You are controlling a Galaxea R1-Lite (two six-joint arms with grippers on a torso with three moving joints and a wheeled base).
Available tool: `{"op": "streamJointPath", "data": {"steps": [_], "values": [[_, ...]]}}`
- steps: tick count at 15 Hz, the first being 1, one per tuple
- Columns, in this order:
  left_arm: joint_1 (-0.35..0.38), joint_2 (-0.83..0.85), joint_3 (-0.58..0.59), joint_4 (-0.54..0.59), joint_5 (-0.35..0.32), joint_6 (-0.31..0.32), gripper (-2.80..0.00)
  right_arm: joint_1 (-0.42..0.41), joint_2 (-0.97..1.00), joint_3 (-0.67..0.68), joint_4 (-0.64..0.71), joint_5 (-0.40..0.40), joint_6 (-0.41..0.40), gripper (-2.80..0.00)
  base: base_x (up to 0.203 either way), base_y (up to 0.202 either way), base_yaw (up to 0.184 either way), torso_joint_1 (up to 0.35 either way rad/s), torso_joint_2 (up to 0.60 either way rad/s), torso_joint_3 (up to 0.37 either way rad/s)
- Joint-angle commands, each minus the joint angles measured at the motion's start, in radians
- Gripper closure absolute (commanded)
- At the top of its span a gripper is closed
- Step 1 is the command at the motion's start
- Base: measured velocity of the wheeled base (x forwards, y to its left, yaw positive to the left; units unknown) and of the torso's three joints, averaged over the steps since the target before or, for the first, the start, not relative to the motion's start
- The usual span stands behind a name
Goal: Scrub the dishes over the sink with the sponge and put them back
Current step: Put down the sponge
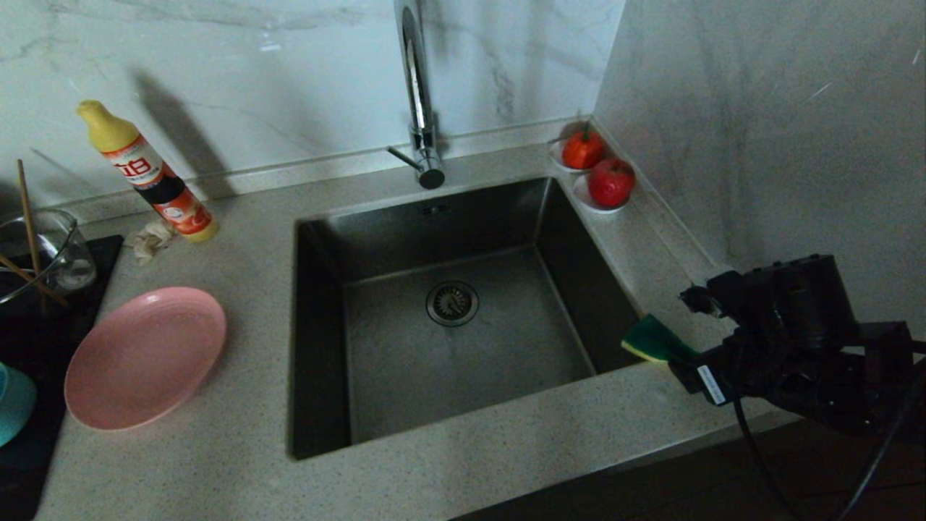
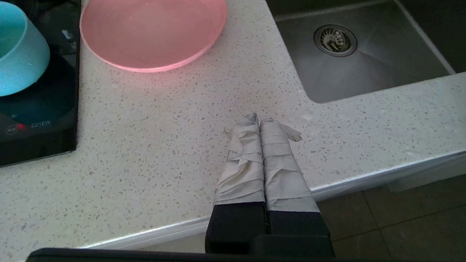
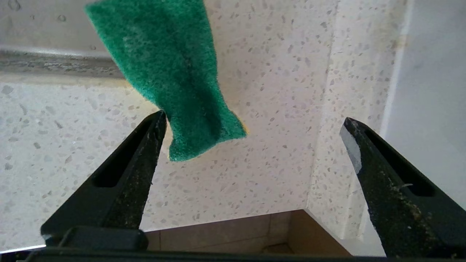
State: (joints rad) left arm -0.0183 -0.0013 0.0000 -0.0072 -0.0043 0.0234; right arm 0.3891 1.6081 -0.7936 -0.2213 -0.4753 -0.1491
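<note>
1. I am looking down at the sink (image 1: 463, 318), set into the speckled bench (image 1: 239, 463), with the faucet (image 1: 418, 94) standing at its 12 o'clock edge.
2. The right gripper (image 3: 251, 127) is hovering over the bench corner at the sink's 4 o'clock, its fingers (image 3: 138, 160) spread wide and holding nothing.
3. The sponge (image 1: 655, 340) is lying on the bench at that same corner, green side up, one end poking over the sink rim. In the right wrist view the sponge (image 3: 171, 72) is sitting just beside one fingertip; I cannot tell whether they are touching.
4. The left gripper (image 2: 259, 122) is parked above the bench's near edge, at the sink's 7 o'clock, its taped fingers (image 2: 242, 160) pressed together with nothing between them.
5. The pink plate (image 1: 145, 354) is resting on the bench at the sink's 9 o'clock.
6. The blue bowl (image 2: 18, 51) is sitting on the black cooktop (image 2: 40, 120), at 9 o'clock from the plate.
7. A dish soap bottle (image 1: 148, 174) is leaning at the sink's 10 o'clock, and two red fruits (image 1: 597, 166) on white saucers are sitting at 1 o'clock.
</note>
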Motion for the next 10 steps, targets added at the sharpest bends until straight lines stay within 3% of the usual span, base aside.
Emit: {"op": "streamJointPath", "data": {"steps": [1, 10], "values": [[0.0, -0.002, 0.0, 0.0, 0.0, 0.0, 0.0, -0.001, 0.0, 0.002, -0.003, -0.003, 0.0, -2.8, 0.0, 0.0, 0.0, 0.0, 0.0, 0.0], [0.0, -0.002, 0.0, 0.0, 0.0, 0.001, 0.0, -0.019, 0.004, 0.008, -0.001, -0.005, 0.002, -2.8, 0.0, 0.0, 0.0, 0.0, 0.0, 0.0]]}}
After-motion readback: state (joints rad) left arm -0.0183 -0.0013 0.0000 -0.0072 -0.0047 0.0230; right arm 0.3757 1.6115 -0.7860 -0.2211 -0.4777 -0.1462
